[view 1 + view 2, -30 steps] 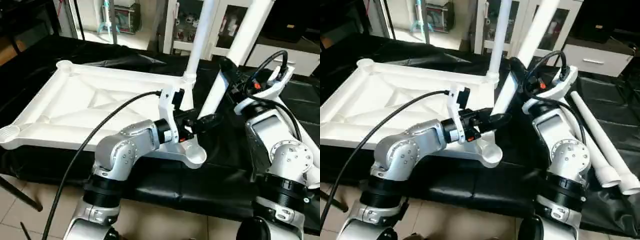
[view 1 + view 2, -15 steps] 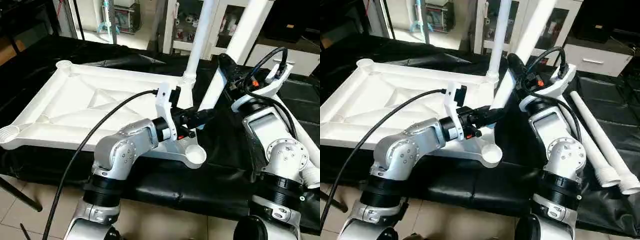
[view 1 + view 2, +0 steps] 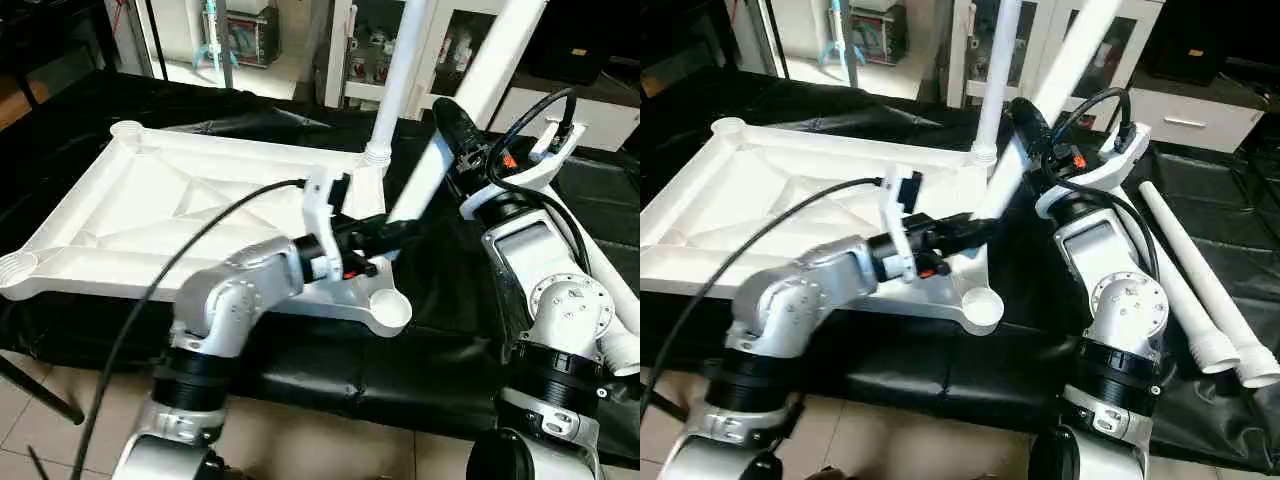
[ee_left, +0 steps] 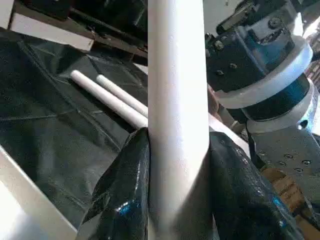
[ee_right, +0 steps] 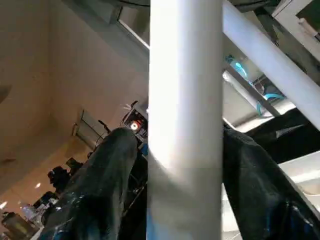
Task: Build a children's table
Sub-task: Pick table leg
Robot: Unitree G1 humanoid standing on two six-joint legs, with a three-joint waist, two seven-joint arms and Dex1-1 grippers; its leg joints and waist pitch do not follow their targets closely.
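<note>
The children's table top (image 3: 180,200) lies upside down on black cloth, ribbed underside up. One white leg (image 3: 400,70) stands upright in the far right corner socket. A second leg (image 3: 497,60) leans tilted above the right side, its lower end near the top's right edge. My left gripper (image 3: 400,228) is shut on this leg low down, and its fingers (image 4: 125,190) press both sides. My right gripper (image 3: 447,115) is higher on the same leg. Its fingers (image 5: 115,165) flank the tube, open, with a small gap. The near right socket (image 3: 388,311) holds nothing.
Two more white legs (image 3: 1185,270) lie side by side on the cloth right of my right arm. A white glass-door cabinet (image 3: 1120,50) stands behind the table. The cloth-covered table's front edge (image 3: 330,385) runs just before my arms.
My left gripper has closed onto the tilted leg. My right gripper's fingers have spread apart around it and sit slightly higher. The table top has not moved.
</note>
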